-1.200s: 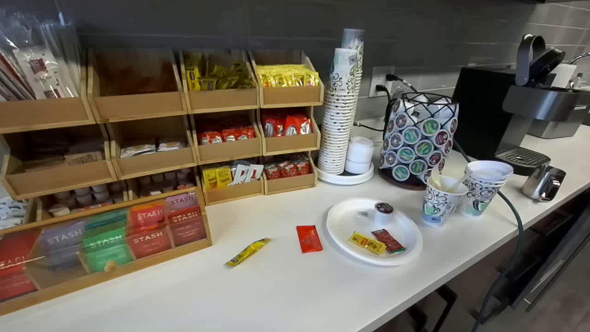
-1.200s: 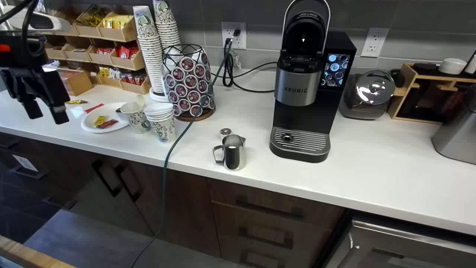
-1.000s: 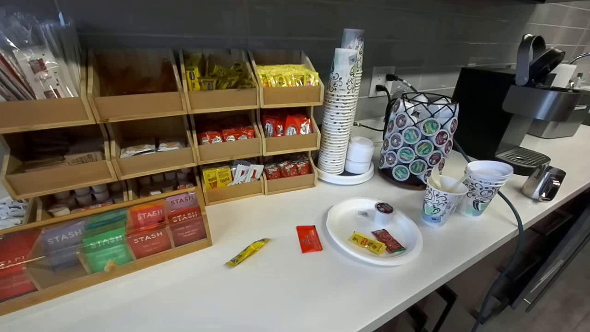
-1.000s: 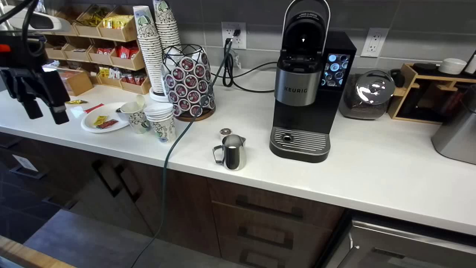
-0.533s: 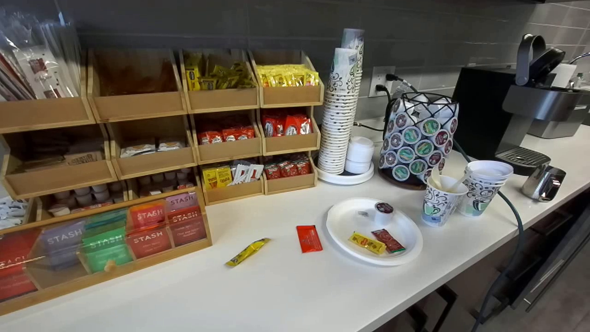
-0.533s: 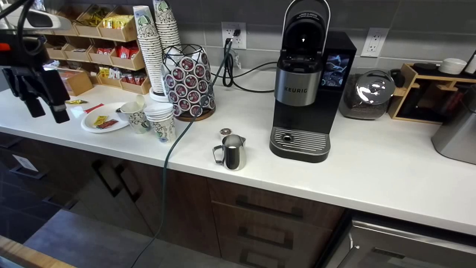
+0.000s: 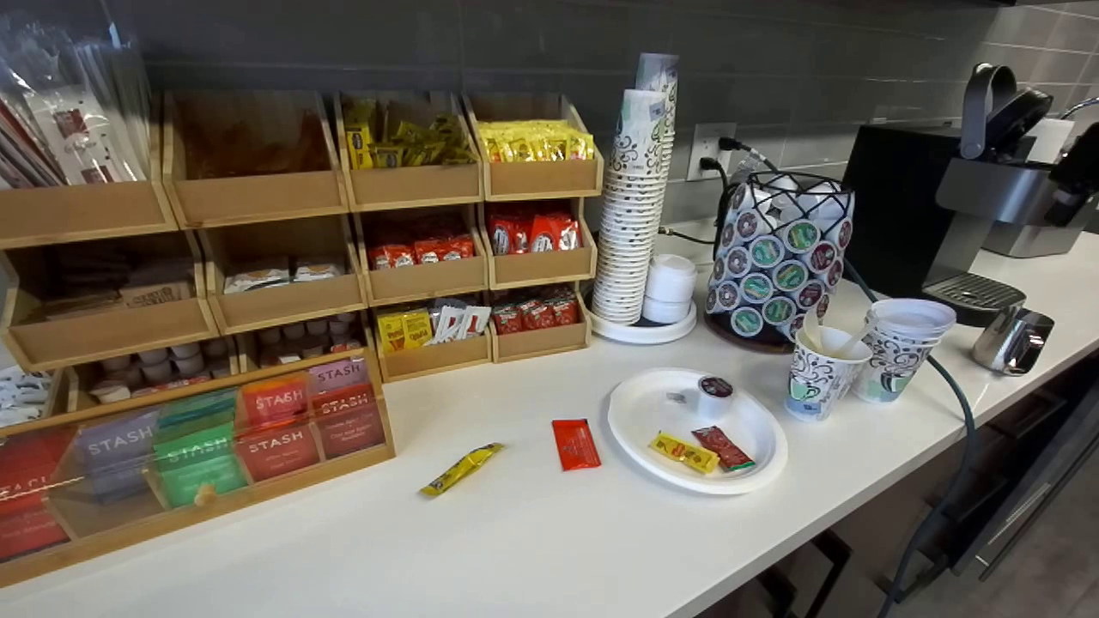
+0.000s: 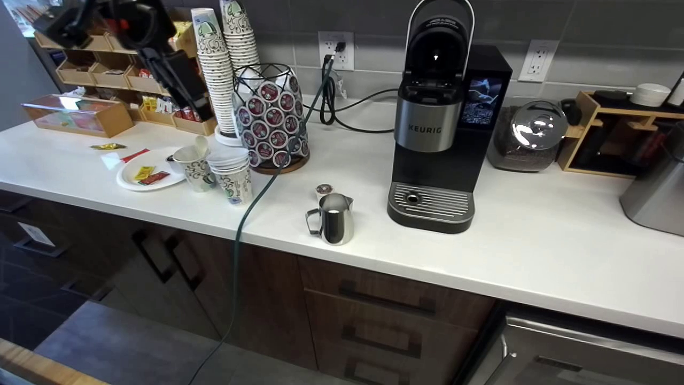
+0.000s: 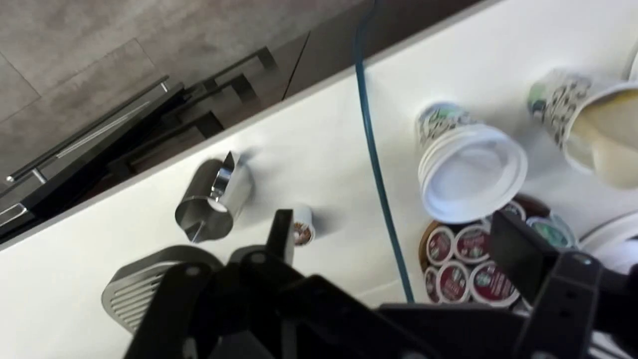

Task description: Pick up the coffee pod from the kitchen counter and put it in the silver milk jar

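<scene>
A small white coffee pod with a brown-patterned lid stands on the white counter, just behind the silver milk jar. The pod and the shiny jar both show in the wrist view. The jar also shows in an exterior view where this pod is not visible. My gripper is open and empty, high above the counter. Its left finger overlaps the pod's edge in the wrist view, but it is well above it. A blurred finger shows before the cup stacks.
A teal cable crosses the counter between the pod and the paper cups. A wire pod rack stands behind. The coffee machine stands beside the jar. A white plate holds packets and another pod.
My gripper has moved right and up in an exterior view and has turned, uncovering the tea box. A dark part of it now shows at the right edge of an exterior view. Objects are unmoved.
</scene>
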Motion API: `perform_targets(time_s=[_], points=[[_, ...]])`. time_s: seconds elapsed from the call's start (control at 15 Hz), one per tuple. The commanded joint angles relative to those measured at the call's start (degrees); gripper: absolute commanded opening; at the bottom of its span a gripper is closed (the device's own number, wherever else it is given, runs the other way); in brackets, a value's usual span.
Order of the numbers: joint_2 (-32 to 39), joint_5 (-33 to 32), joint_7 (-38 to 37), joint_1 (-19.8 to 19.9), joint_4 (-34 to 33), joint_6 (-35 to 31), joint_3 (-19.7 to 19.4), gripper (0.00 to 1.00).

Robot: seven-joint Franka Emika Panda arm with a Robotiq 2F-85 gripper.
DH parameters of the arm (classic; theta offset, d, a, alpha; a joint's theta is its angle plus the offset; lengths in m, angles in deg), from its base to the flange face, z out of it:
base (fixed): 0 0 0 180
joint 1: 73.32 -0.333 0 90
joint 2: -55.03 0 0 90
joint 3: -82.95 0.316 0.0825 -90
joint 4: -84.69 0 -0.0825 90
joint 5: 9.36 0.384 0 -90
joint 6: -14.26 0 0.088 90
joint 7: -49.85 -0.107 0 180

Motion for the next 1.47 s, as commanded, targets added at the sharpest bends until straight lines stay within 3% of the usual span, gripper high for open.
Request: perform_targets(time_s=[0.0,0.13,0.2,0.53,0.8,1.07,1.4], points=[[13.1,3.9,2.4,-1.0,-12.8,-1.3,-2.8,1.0],[19.1,2.2,1.9,-0.1,-19.7,0.6,-3.3,1.0],[12.3,1.9,1.6,-0.5,-12.7,-1.1,-2.9,1.0],[13.9,1.9,1.6,-0.7,-14.3,-1.1,-3.0,1.0],[19.9,8.0,14.6,-0.8,-15.2,-3.9,-5.7,1.0],[29.2,11.5,22.1,-0.4,-18.0,-7.1,-5.9,1.0],[39.7,7.5,24.7,0.2,-22.1,-11.8,-4.4,1.0]])
